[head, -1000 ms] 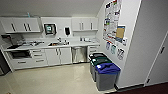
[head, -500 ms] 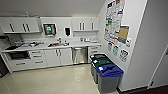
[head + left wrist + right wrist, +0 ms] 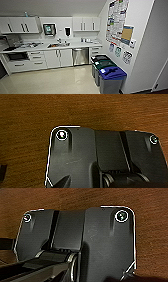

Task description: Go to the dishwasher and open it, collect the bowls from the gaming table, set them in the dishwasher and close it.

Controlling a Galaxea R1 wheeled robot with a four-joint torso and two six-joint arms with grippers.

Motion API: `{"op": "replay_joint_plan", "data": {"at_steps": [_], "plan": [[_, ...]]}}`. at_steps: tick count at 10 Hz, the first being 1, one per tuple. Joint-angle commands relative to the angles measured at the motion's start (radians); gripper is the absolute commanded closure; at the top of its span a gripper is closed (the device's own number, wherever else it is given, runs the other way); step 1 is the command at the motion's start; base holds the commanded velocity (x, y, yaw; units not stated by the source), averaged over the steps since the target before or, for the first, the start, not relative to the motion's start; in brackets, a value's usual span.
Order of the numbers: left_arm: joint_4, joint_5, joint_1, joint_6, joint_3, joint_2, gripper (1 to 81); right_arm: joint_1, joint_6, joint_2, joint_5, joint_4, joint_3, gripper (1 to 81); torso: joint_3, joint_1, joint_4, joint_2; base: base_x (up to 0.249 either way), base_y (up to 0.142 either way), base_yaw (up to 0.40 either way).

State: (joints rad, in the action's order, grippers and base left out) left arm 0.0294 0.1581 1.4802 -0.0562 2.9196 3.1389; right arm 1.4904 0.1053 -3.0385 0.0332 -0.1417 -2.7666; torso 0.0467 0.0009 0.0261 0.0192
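Dishwasher (image 3: 80,56) under counter (image 3: 75,45), door shut

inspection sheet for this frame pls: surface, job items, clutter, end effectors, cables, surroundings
Surface: pale glossy floor, bare in front of the cabinets; white countertop along the back wall.
Job's things: dishwasher, silver front, door shut, under the counter. Bowls and gaming table: nothing seen.
Clutter: small items on the counter around the sink, too blurred to name.
End effectors: fingers not discernible; state cannot be told.
Cables: nothing seen.
Surroundings: waste bins along the right wall, nearest with a blue lid; posters on that wall; white wall cabinets above.
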Motion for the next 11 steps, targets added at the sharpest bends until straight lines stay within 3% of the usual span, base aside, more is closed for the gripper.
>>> {"op": "replay_joint_plan", "data": {"at_steps": [1, 11], "plan": [[-0.003, -0.042, -0.05, -0.002, 0.003, 0.004, 1.0, -0.052, 0.002, 0.002, -0.047, 0.004, 0.003, 1.0, 0.0, 0.0, 0.0, 0.0, 0.155, 0.065, 0.0], [-0.005, -0.04, -0.048, -0.004, 0.003, 0.001, 1.0, -0.051, 0.002, 0.002, -0.045, 0.005, -0.001, 1.0, 0.0, 0.0, 0.0, 0.0, 0.155, 0.065, 0.0]]}}
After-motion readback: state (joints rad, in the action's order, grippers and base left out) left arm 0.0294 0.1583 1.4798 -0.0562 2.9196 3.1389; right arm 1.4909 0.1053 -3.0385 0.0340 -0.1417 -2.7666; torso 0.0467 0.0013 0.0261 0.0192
